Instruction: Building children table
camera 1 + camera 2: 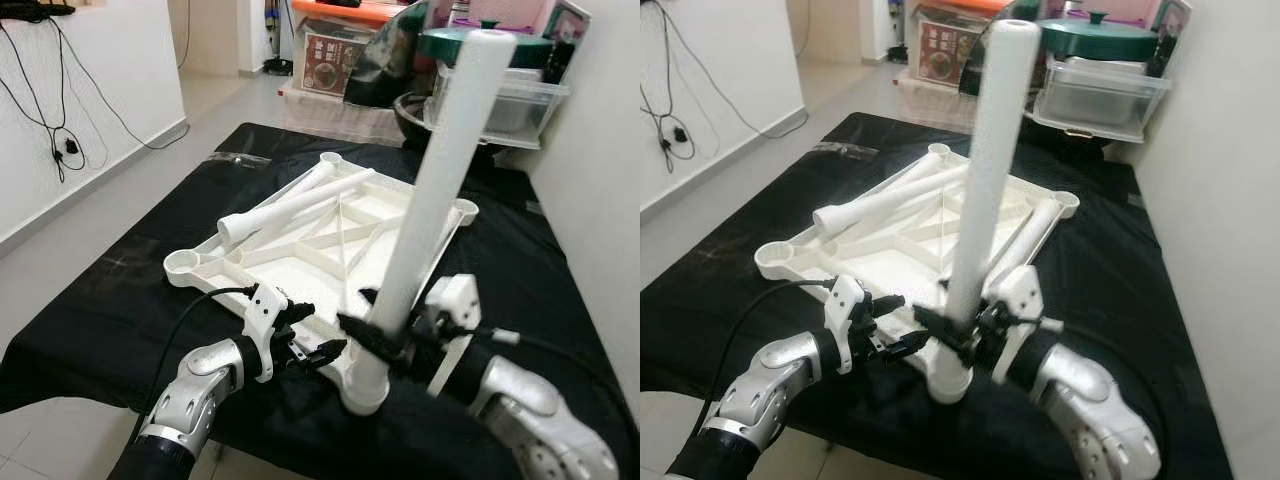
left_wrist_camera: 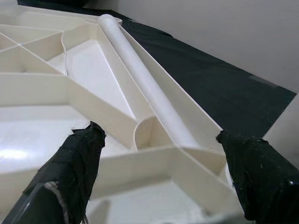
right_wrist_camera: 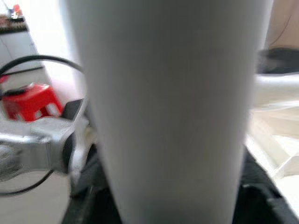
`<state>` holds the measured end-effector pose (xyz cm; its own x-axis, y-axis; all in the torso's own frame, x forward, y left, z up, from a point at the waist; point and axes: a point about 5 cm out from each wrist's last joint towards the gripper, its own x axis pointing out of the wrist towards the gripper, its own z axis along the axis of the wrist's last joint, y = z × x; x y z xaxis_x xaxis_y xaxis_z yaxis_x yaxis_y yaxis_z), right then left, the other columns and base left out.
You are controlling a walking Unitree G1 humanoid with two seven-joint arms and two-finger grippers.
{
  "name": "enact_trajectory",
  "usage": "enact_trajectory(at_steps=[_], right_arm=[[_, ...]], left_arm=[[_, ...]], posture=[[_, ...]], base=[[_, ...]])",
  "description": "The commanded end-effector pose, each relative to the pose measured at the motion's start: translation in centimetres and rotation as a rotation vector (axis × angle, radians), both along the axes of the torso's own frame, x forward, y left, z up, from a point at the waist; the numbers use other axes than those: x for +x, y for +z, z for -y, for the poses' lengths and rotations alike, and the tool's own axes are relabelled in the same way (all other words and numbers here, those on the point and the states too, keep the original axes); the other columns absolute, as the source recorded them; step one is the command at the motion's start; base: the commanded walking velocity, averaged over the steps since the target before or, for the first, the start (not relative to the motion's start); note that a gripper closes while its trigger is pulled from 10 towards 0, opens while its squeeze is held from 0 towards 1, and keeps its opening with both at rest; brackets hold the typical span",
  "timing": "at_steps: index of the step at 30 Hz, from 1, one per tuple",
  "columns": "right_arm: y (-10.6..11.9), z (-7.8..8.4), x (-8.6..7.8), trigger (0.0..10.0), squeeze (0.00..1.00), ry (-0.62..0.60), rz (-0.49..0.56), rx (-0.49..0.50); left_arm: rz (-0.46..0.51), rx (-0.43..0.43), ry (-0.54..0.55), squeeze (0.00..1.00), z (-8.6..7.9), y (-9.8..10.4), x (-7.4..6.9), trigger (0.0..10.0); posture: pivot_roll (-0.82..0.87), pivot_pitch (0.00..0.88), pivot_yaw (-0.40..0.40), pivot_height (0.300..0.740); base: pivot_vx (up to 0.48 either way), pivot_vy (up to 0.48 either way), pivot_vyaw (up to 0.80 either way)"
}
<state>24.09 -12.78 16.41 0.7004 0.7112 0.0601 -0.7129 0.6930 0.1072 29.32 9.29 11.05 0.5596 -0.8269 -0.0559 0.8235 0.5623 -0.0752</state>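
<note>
Upright in a near corner socket of the overturned tabletop [image 1: 300, 262], a white leg [image 1: 430, 200] is clamped low down by the right gripper [image 1: 385, 335]. Just beside it the left gripper [image 1: 310, 335] hangs spread and empty. Seating this leg looks to be the step; next, firm downward pressure, kept vertical.

Both silver arms reach forward and inward, wrists nearly meeting. The right end effector [image 1: 378, 335] has its two black fingers closed around something upright, low down near its foot. The left end effector [image 1: 312, 345] sits just beside it, its fingers [image 2: 77, 161] spread apart and holding nothing.
</note>
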Motion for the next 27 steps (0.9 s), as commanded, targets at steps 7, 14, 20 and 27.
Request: enact_trajectory(at_steps=[7,14,20,27], right_arm=[[-5.2,8.8,2.1,0.0,0.0,-1.024,-0.304,0.005],[-5.1,7.0,0.8,10.0,0.0,-0.971,-0.287,0.039],[-0.6,4.2,1.6,10.0,1.0,-0.653,-0.049,0.167],[2.5,2.8,1.1,10.0,0.0,-0.244,0.028,0.143]], left_arm=[[-0.005,0.009,-0.007,0.0,0.2,-0.3,-0.1,10.0],[-0.003,0.005,-0.015,0.0,0.4,-0.2,-0.1,10.0],[-0.007,0.009,-0.03,0.0,0.6,-0.4,-0.3,10.0],[-0.003,0.005,-0.023,0.0,0.7,-0.3,-0.1,10.0]], posture=[[0.12,0.0,-0.104,0.74],[0.11,0.0,-0.103,0.74],[0.11,0.0,-0.099,0.74],[0.11,0.0,-0.103,0.74]], base=[[0.0,0.0,0.0],[0.0,0.0,0.0],[0.0,0.0,0.0],[0.0,0.0,0.0]])
